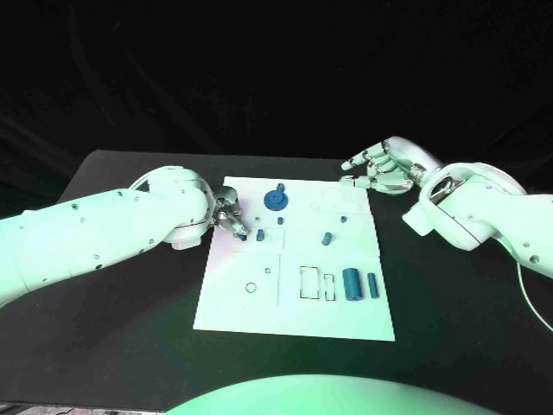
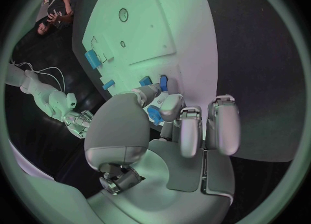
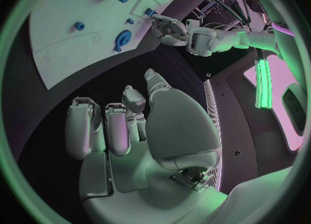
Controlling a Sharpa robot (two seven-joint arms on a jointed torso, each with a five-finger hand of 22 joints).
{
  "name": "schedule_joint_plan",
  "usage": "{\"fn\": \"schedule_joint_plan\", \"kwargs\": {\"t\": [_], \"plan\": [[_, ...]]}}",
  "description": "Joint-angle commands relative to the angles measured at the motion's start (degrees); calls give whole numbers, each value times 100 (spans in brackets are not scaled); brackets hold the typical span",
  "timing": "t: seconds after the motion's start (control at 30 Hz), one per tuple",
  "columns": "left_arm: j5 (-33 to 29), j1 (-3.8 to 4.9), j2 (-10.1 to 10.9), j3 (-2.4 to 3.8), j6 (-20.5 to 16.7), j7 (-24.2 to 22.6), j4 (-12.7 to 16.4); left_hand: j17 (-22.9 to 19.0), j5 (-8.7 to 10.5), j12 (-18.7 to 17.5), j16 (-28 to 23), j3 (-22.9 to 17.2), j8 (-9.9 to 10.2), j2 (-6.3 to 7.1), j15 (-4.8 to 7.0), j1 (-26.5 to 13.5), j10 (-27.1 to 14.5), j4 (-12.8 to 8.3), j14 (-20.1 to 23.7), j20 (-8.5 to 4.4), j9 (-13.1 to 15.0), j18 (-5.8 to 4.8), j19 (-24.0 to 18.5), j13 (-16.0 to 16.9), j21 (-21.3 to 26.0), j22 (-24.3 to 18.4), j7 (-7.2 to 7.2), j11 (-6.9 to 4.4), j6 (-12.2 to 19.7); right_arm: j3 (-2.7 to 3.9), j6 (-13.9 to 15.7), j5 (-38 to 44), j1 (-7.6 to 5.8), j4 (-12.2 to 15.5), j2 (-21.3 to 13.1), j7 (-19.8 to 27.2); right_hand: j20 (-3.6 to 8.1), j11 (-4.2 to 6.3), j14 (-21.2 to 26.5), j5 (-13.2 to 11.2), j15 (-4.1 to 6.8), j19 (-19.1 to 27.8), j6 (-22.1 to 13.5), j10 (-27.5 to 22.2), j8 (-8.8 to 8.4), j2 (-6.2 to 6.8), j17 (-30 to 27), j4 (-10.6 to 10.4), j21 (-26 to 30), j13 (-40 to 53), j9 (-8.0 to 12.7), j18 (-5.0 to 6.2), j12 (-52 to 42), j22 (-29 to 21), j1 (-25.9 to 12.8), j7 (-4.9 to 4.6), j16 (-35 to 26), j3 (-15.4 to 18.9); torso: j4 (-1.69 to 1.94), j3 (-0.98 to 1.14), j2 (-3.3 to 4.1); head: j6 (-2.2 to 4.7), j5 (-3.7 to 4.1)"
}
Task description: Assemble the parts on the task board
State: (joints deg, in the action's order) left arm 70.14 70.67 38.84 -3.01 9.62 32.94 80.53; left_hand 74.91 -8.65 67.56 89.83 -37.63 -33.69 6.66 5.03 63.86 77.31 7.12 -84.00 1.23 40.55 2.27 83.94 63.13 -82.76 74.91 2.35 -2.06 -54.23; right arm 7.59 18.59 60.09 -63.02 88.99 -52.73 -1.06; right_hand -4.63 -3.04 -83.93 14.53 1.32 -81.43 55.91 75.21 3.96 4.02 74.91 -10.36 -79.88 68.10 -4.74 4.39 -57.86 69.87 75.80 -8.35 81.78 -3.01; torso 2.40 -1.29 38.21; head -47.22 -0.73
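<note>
The white task board (image 1: 233, 304) lies in the middle of the black table. A round blue gear-like part (image 1: 276, 201) stands near its far end, with small blue pieces (image 1: 327, 236) around the middle. Blue cylinders (image 1: 352, 284) lie beside empty slots near the front right. My left hand (image 1: 228, 216) is at the board's left edge, fingertips closed on a small blue piece (image 1: 262, 233). In the left wrist view the gear-like part (image 2: 153, 115) shows past the fingertips (image 2: 170, 106). My right hand (image 1: 378, 169) hovers off the far right corner, fingers nearly closed, holding nothing.
Round and rectangular recesses (image 1: 251, 287) mark the board's near half. Black table (image 1: 451, 303) surrounds the board on all sides. My right forearm (image 1: 488, 216) lies along the right side, and my left forearm (image 1: 90, 238) crosses the left side.
</note>
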Motion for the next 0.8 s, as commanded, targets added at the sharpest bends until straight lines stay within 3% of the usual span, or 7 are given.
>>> {"fn": "schedule_joint_plan", "kwargs": {"t": [0.03,0.8], "plan": [[-124,-38,-46,-29,350,215,-22,1509,2,19,17,37,22,1,38,-87,41,50,-600,-30,-13,-1,244,22,27,627,-83,-27,-142,-1,-89,3,4,-2,7,14,-1,-6,-330,37,0,19,34,-26,18,-47,240,3,26,1,6,-31,-20,-10,11,16,-36,31,1,-2,1,-7,17],[29,-36,-89,-29,398,360,-132,1509,11,100,17,532,-6,78,74,-528,122,288,-600,-62,-47,-12,268,100,3,674,-133,-70,-301,-6,-85,-4,5,3,3,15,0,-6,-328,40,0,23,37,-30,18,-53,226,-7,31,-5,5,-29,-13,-19,2,16,-47,39,8,-7,-3,-22,25]]}}
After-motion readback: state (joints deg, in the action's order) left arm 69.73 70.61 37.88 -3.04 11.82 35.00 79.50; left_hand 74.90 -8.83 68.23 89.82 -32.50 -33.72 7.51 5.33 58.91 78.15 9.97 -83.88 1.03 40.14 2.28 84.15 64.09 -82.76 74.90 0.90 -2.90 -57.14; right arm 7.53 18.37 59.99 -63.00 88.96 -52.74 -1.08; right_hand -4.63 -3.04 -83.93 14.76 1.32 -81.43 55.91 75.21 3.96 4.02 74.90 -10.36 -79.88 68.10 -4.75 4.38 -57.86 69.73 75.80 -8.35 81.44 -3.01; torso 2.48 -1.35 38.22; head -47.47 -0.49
